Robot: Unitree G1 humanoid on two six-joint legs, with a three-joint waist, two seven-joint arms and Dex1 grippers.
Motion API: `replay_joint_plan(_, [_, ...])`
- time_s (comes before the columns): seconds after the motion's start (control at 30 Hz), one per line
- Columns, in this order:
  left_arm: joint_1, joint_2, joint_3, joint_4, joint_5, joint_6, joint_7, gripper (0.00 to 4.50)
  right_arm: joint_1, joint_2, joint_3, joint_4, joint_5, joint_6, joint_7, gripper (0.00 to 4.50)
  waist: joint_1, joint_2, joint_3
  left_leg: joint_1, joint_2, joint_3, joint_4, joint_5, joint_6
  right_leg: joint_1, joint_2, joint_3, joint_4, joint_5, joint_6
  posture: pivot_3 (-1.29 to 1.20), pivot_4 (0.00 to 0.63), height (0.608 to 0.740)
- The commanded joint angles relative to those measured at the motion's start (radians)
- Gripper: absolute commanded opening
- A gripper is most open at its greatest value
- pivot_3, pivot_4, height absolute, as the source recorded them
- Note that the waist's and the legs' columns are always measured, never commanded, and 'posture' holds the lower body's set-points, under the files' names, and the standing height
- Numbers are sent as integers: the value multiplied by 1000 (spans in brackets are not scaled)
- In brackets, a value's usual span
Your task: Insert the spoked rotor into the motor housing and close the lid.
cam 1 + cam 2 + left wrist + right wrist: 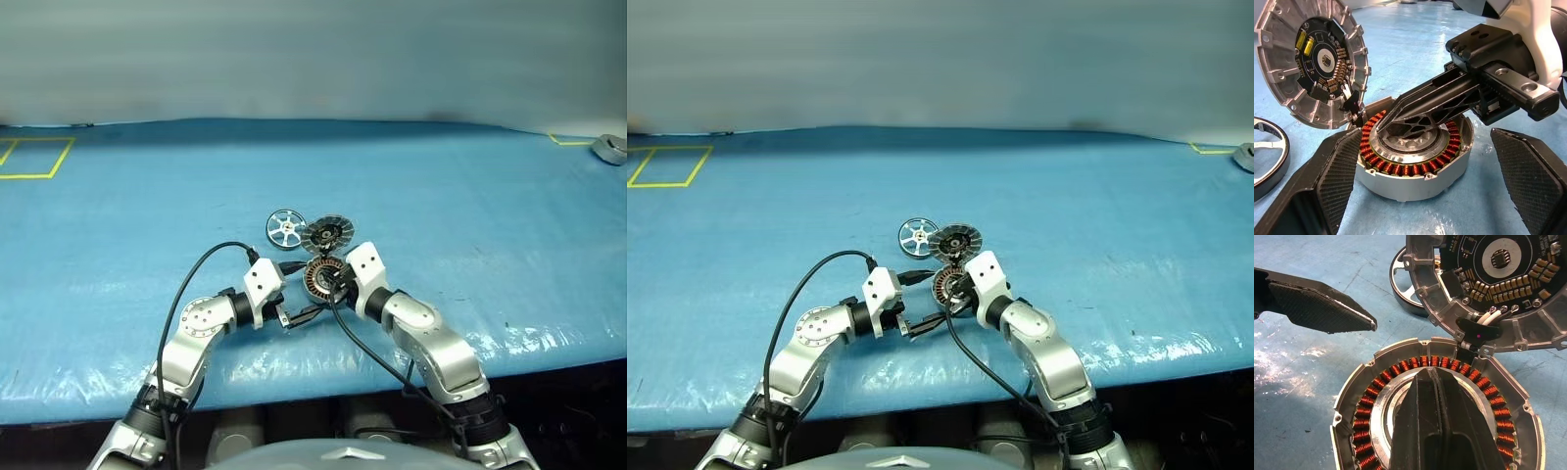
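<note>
On the blue table (pixel 470 196) the motor housing (pixel 1415 156) sits upright, its ring of copper windings facing up around a silver centre. The right gripper (pixel 1382 128) is clenched, its two black fingers pressed together with nothing between them, and their tips reach down over the rim to the middle of the housing. The left gripper (pixel 1420 186) stands released, its textured fingers (pixel 1334 176) spread wide to either side of the housing and apart from its wall. The lid (pixel 1310 63) is tilted up on edge at the far side of the housing, its ribbed face with a dark circuit board and hub turned toward the grippers, joined to the housing's rim by short wires. The spoked rotor (pixel 285 228) lies flat on the table just beside the lid, on the robot's left of it, outside the housing.
</note>
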Motion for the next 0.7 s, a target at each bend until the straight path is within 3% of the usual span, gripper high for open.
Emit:
replay_joint_plan(0.03, [-3, -2, -2, -23, 0, -10, -3, 4500, 61, -27, 21, 56, -18, 75, 0, 23, 2, 1, -2, 0, 0, 0, 0, 0, 0, 0, -1, 0, 0, 0, 0, 0, 150, 740])
replay_joint_plan(0.2, [-5, -3, -1, -22, -2, -9, -3, 4500, 87, 10, -50, -16, 72, -43, 44, 23, 2, 2, -4, -3, 0, -1, -2, 0, 0, 1, 0, 0, 0, 2, -4, 0, 150, 740])
replay_joint_plan(0.37, [-12, -8, 6, -19, -14, -1, -4, 4500, 72, 27, -99, -71, 148, -31, 59, 23, 0, 4, -3, -6, 0, -1, -3, 0, 0, -1, 0, 0, 0, 2, -4, 0, 150, 740])
replay_joint_plan(0.57, [-34, -11, 37, -8, -24, 8, 19, 4500, 73, -1, -112, -150, 179, -21, 75, 23, 0, 6, -1, -8, 0, -1, -3, 0, 0, -3, 1, 0, 0, 2, -4, 0, 150, 740])
replay_joint_plan(0.7, [-42, 3, 92, -33, -67, 53, 24, 4500, 107, -81, -83, -250, 154, 2, 94, 23, 0, 6, -1, -8, -1, -1, -3, 0, 0, -4, 1, 0, 0, 2, -4, 0, 150, 740])
